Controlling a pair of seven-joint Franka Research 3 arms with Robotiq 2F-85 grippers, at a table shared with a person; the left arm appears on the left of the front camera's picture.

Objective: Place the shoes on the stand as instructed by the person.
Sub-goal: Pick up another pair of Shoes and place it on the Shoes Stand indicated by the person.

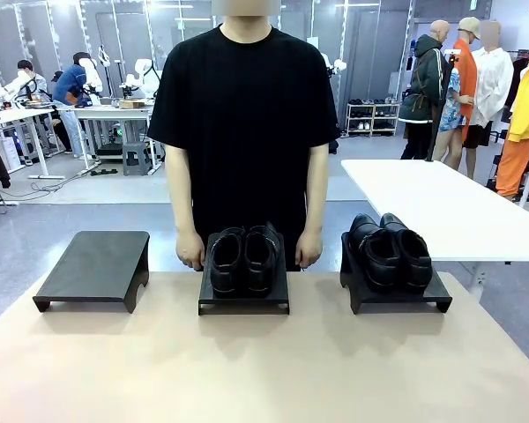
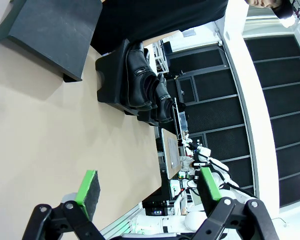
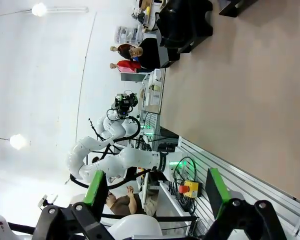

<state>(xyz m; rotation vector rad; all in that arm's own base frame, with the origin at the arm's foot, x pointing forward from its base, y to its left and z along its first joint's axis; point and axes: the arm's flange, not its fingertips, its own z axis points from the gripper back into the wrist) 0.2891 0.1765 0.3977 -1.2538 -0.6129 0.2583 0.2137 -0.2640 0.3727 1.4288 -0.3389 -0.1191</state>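
Three black stands line the far half of the tan table. The left stand (image 1: 93,267) is bare. A pair of shiny black shoes (image 1: 244,257) sits on the middle stand (image 1: 244,304), and a second pair (image 1: 390,251) on the right stand (image 1: 397,300). The person (image 1: 244,132) stands behind the middle stand with both hands (image 1: 190,251) resting at the table's far edge. My left gripper (image 2: 147,190) hangs open above the table, well short of the bare stand (image 2: 55,30) and the shoes (image 2: 140,75). My right gripper (image 3: 155,187) is open too, far from the shoes (image 3: 182,22).
A white table (image 1: 441,207) stands behind the right stand. The near half of the tan table (image 1: 264,370) is bare. Other people stand and work at benches farther back in the room.
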